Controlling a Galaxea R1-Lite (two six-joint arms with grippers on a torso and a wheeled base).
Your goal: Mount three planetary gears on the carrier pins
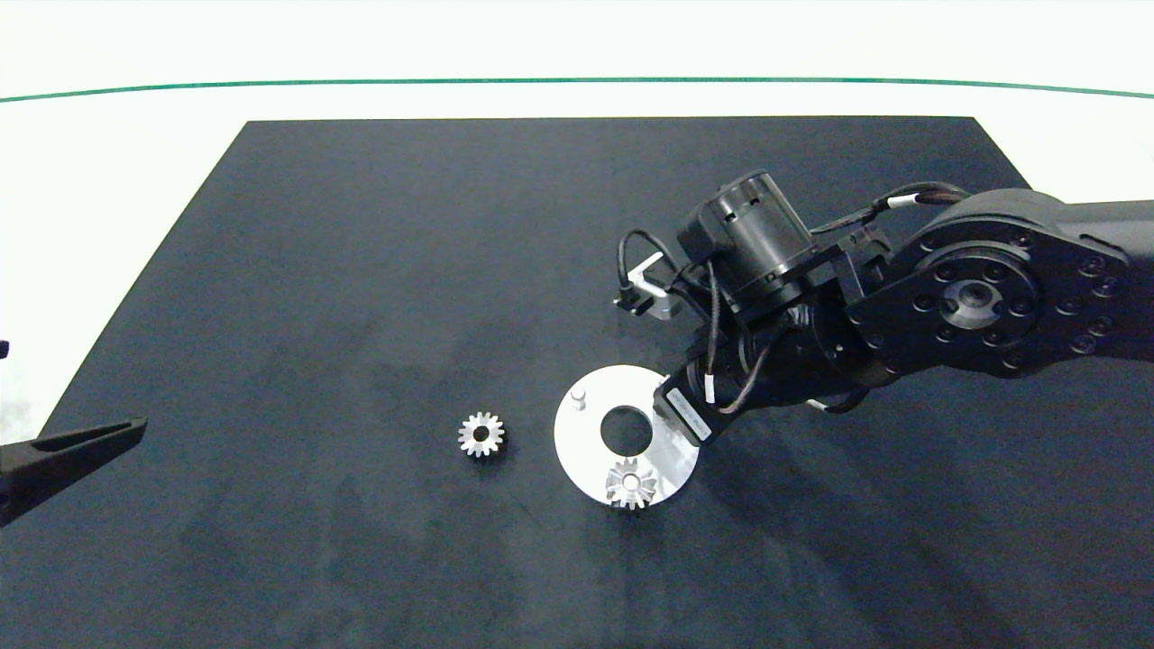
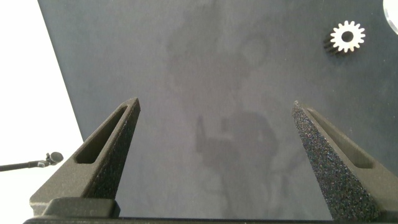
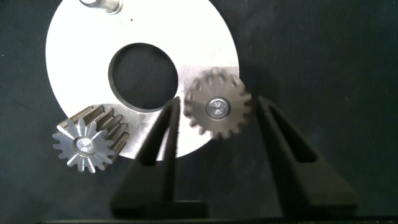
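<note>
A flat white disc (image 1: 586, 451) lies on the dark mat, and one bare carrier pin (image 1: 578, 397) stands at its far left rim. A silver planetary gear (image 1: 631, 483) sits on the near pin. In the right wrist view a second gear (image 3: 217, 107) sits on another pin, between the fingers of my right gripper (image 3: 217, 102), which is open with small gaps on both sides. The first seated gear (image 3: 90, 144) and the bare pin (image 3: 99, 5) also show there. A third gear (image 1: 481, 434) lies loose on the mat left of the disc. My left gripper (image 2: 216, 106) is open and holds nothing.
My right arm (image 1: 974, 297) reaches in from the right and covers the disc's right side in the head view. The left gripper (image 1: 135, 431) rests at the mat's left edge. The loose gear (image 2: 347, 37) shows in the left wrist view. White table surrounds the mat (image 1: 361, 270).
</note>
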